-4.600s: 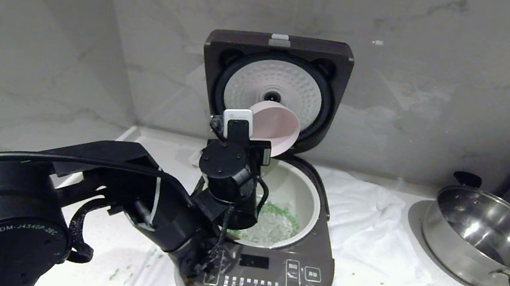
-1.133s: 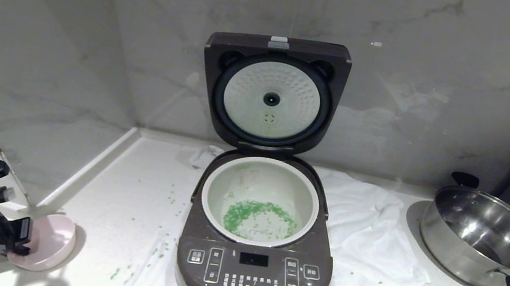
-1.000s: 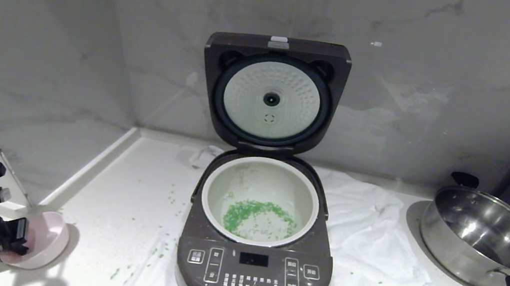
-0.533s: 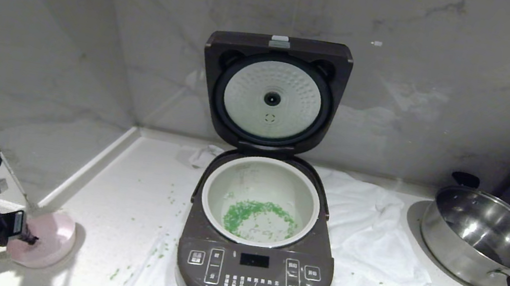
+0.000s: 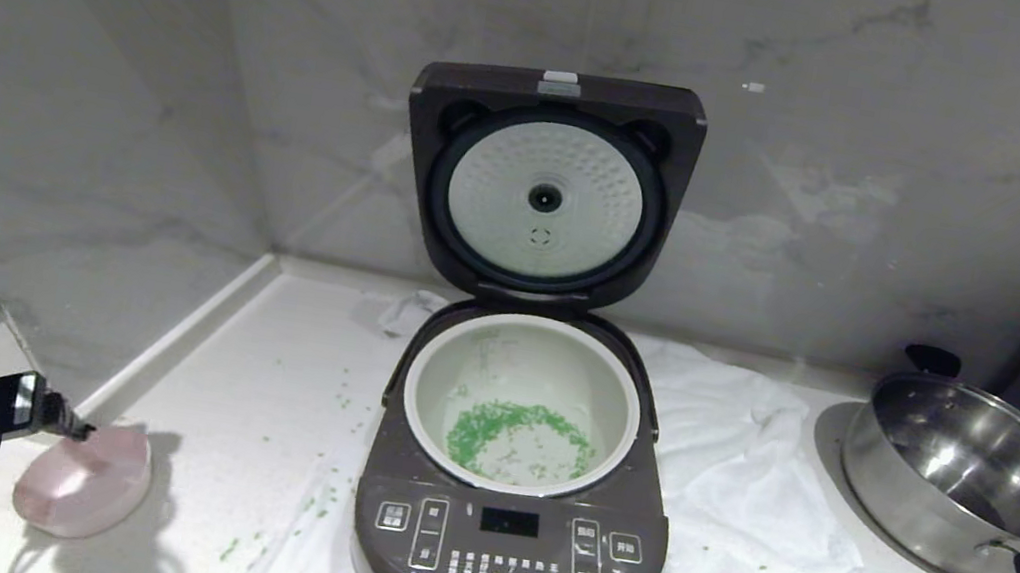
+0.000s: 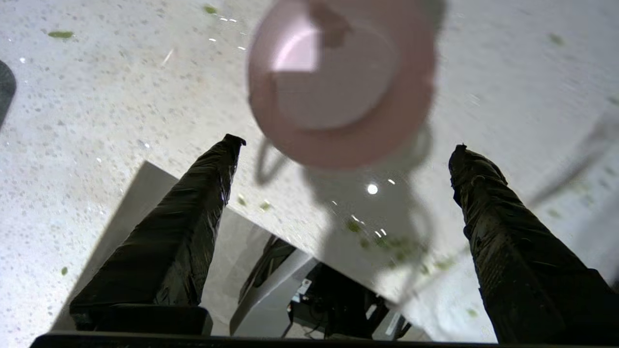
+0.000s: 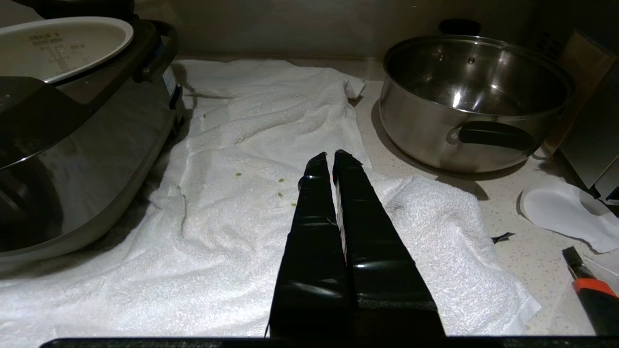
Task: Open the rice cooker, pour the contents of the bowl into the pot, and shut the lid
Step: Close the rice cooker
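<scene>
**Bowl set down, lid close is next**

Left gripper [image 6: 343,145] is spread wide, nothing between the fingers [image 6: 193,212]. It sits at the near-left counter edge, just beside the pink bowl [image 5: 83,488], pointing down and toward it in the wrist view. Can't tell from either view whether a fingertip touches the rim; looks apart to me. Bowl looks empty and sits on the white countertop [image 5: 252,390], well left of the rice cooker [image 5: 509,539].

Right gripper [image 7: 333,157] is pressed shut on nothing, parked low over the white towel [image 7: 251,145] between the cooker and the steel pan [image 7: 471,96].

Further back: pot [image 5: 532,330] is seated in the cooker, green chopped bits [image 5: 514,426] in a rough ring on its floor. Stray bits are scattered on the counter and towel. Lid [image 5: 546,186] stands upright against the marble wall, dimpled plate facing out.

Judgement: pour is done, only the lid is left. Next move calls for the left arm to lift clear of the bowl, reach behind or over the lid's top edge, and push it forward and down until it latches. Risk: clipping the bowl on the way out.
</scene>
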`<state>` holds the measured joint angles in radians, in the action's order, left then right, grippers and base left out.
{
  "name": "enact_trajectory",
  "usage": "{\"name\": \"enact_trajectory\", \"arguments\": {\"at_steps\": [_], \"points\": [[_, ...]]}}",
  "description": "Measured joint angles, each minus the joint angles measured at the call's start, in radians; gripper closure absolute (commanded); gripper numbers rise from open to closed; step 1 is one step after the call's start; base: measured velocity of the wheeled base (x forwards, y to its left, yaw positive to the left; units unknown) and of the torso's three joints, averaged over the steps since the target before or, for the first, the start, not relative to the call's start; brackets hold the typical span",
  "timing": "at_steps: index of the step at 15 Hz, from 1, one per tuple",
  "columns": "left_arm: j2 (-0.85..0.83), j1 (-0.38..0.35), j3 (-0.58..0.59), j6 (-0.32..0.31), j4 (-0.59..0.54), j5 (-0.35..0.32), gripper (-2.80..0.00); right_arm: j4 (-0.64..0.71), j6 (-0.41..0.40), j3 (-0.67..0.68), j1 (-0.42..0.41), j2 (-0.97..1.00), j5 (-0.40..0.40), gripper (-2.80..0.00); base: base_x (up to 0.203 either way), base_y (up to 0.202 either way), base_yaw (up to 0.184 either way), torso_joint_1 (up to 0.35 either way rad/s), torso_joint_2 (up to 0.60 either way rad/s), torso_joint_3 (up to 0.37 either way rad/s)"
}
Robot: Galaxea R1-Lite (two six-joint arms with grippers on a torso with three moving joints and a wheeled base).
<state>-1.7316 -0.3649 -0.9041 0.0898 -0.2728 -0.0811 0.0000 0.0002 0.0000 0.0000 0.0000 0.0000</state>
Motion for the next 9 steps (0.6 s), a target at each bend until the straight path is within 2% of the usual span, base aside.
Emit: {"name": "enact_trajectory", "arguments": {"at_steps": [3, 6, 9], "points": [[0.222, 0.061, 0.072, -0.008, -0.040, -0.074, -2.80, 0.000, 0.000, 0.000, 0.000, 0.000, 0.000, 0.00, 0.000, 0.000, 0.000, 0.000, 0.00, 0.000], [0.456, 0.155, 0.193, -0.066, -0.022, -0.161, -2.80, 0.000, 0.000, 0.000, 0.000, 0.000, 0.000, 0.00, 0.000, 0.000, 0.000, 0.000, 0.00, 0.000], [0.692, 0.227, 0.320, -0.093, 0.089, -0.320, -2.80, 0.000, 0.000, 0.000, 0.000, 0.000, 0.000, 0.00, 0.000, 0.000, 0.000, 0.000, 0.00, 0.000]]}}
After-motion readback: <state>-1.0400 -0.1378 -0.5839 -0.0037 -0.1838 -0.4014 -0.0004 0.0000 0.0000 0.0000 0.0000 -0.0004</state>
